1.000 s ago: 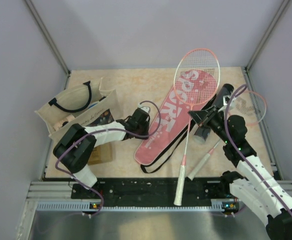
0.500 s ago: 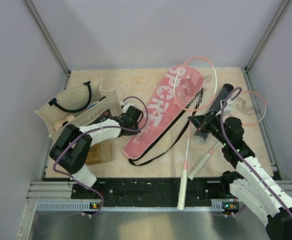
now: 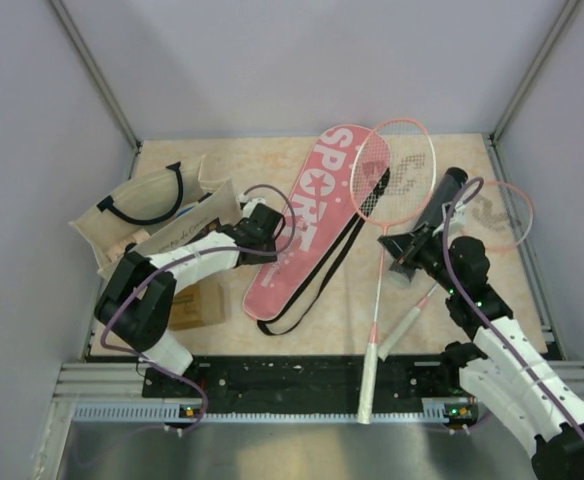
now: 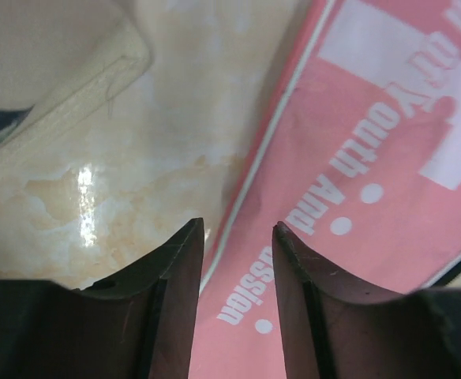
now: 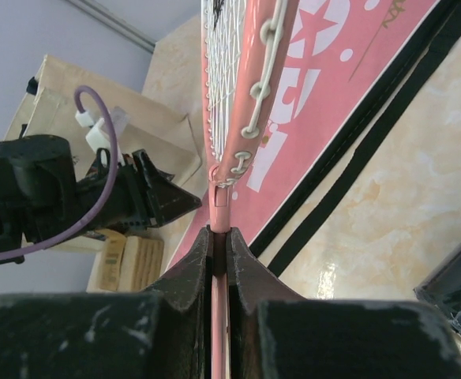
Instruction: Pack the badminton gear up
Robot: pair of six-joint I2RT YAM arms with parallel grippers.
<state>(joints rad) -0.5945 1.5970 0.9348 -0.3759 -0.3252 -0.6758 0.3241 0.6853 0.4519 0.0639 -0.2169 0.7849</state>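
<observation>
While the racket [image 3: 393,170] is clamped by its shaft in the right pincer [image 5: 219,235], its head overlapping the pink cover [image 3: 310,215] at the cover's 2 o'clock edge, sleeving appears to be the step in hand. The next move calls for aligning the head with the cover's opening, which is not discernible. The left pincer [image 4: 237,253], narrowly parted, straddles the cover's 9 o'clock edge; it is not gripping. Only the left arm reaches low over the desk [image 3: 222,170].

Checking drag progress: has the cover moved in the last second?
Yes. The cover slid and swung left, closer to the tote bag.
</observation>
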